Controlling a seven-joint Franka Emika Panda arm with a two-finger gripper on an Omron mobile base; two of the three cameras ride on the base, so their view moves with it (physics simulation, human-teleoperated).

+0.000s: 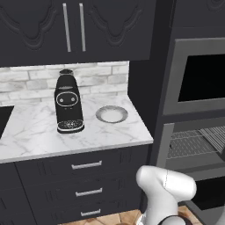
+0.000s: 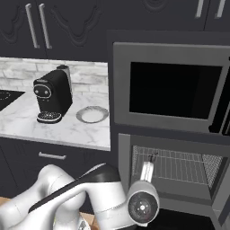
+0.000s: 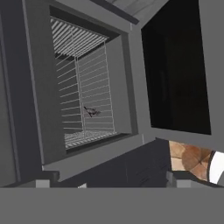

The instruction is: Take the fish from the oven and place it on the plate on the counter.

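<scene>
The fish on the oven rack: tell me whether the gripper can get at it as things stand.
Probably yes. The oven door is down, and in the hand view the fish lies small and alone on the wire rack with nothing in front of it. The gripper is open and faces the cavity, though it is not yet inside.

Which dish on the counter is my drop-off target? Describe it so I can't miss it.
On the white marble counter, look right of the black coffee machine, near the oven. The plate lies there: small, round, shallow, with a grey speckled rim and paler centre.
</scene>
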